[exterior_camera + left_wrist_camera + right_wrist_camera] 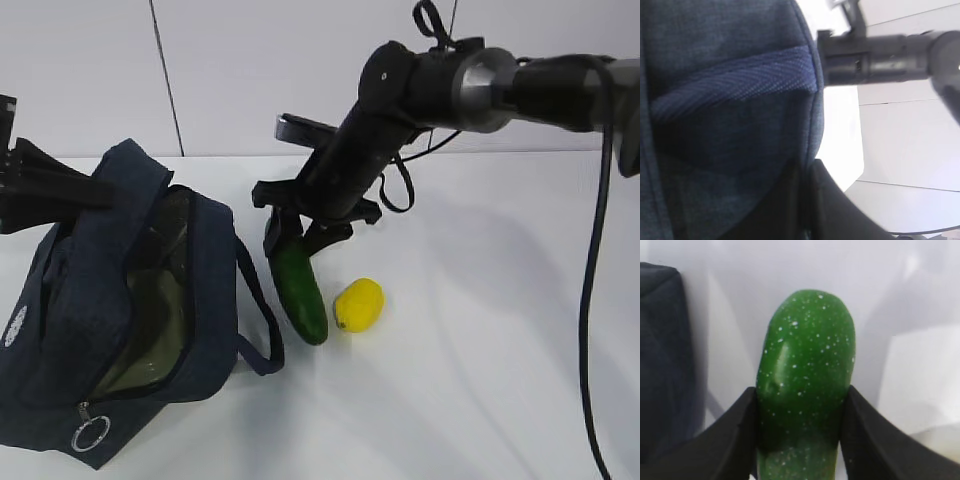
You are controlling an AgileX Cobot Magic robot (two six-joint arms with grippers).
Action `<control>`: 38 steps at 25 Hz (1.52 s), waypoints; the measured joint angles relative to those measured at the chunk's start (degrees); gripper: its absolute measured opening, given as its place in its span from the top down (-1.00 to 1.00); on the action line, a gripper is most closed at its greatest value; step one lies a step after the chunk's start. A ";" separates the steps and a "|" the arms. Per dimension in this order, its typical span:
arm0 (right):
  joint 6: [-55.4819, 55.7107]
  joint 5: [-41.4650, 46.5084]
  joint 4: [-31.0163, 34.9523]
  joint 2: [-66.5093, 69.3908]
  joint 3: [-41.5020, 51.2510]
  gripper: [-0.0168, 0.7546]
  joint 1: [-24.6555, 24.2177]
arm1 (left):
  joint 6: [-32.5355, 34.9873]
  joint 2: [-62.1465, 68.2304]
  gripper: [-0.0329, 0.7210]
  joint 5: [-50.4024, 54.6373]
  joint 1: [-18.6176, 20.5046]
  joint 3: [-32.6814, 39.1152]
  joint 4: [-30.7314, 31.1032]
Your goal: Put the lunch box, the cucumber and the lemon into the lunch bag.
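The dark navy lunch bag point(90, 300) stands at the left with its top zipper open. A pale green surface, apparently the lunch box point(160, 335), shows inside the opening. My left gripper point(100, 190) is shut on the bag's upper rim, and in the left wrist view its fingers point(805, 167) pinch the blue fabric point(730, 150). The dark green cucumber point(300, 295) lies on the table just right of the bag. My right gripper point(300, 235) is at its far end, both fingers pressed against the cucumber's sides point(801, 395). The yellow lemon point(359, 304) lies right of the cucumber.
A bag handle loops out onto the table point(262, 335) beside the cucumber. The metal ring pull point(90, 435) hangs at the bag's near corner. The right arm's black cable point(598, 250) hangs down on the right. White table point(480, 350) stretches right of the lemon.
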 joint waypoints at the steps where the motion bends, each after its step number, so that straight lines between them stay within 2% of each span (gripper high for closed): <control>1: 0.00 1.32 -1.36 0.00 -1.82 0.06 0.00 | 0.00 0.00 0.91 0.00 0.00 0.00 0.00; 5: 0.00 8.42 -5.95 0.00 -8.99 0.06 0.00 | 0.00 0.00 0.91 0.00 0.00 0.00 -0.09; 9: 0.00 14.00 -6.91 0.00 -15.42 0.06 0.00 | 0.00 0.00 0.91 0.00 0.00 0.00 -0.09; 18: 0.33 14.64 -0.56 -4.30 -17.30 0.07 -0.08 | 0.00 0.00 0.91 -0.26 0.00 0.00 -0.09; 25: -3.19 14.73 5.02 -11.95 -6.42 0.07 -0.08 | 0.09 0.00 0.91 -0.53 0.00 0.00 -0.09; 32: -11.33 14.62 19.90 -15.59 4.27 0.07 -0.08 | 0.09 0.00 0.91 -0.76 0.00 0.00 -0.13; 38: -14.17 13.58 25.10 -15.69 8.21 0.07 2.20 | 0.13 0.00 0.91 -0.76 0.00 0.00 -0.22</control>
